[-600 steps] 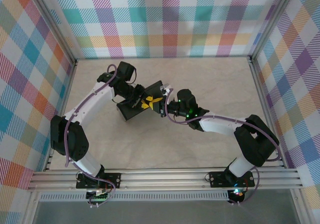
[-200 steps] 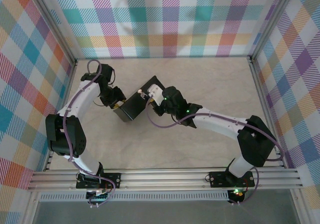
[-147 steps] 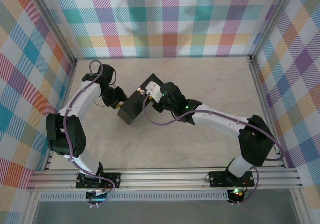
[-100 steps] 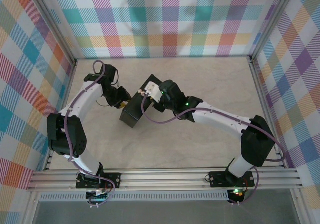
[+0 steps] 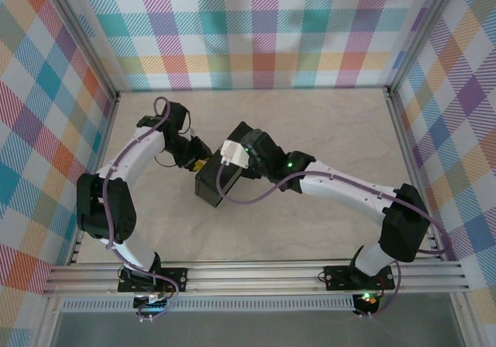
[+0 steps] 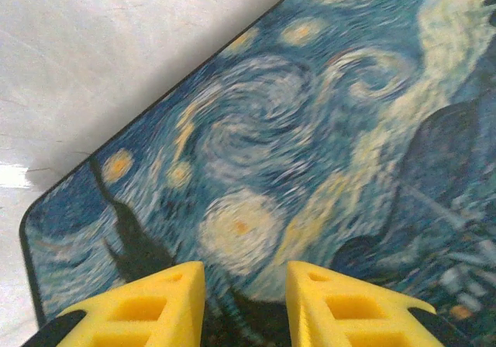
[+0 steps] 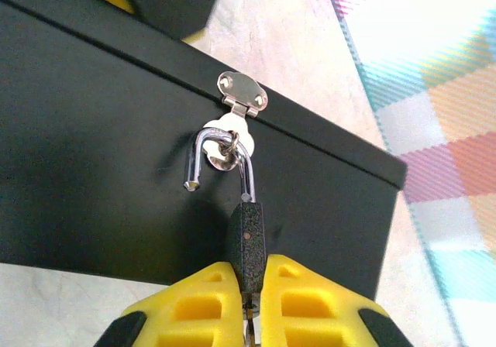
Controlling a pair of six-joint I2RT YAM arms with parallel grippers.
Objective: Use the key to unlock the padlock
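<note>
A pale, marbled beige table (image 5: 325, 130) is seen from above, closed in by checked walls on three sides and by metal rails along its near edge. One thing is found lying directly on it: a dark box (image 5: 208, 186), set left of the middle and turned at a slant to the edges. From the left wrist, the box (image 6: 310, 130) is shown with a swirly blue-and-yellow night sky on top, bare table (image 6: 93, 45) beside its rounded corner. From the right wrist, a plain black side of the box (image 7: 93, 130) is seen, with table (image 7: 294, 45) beyond it.
</note>
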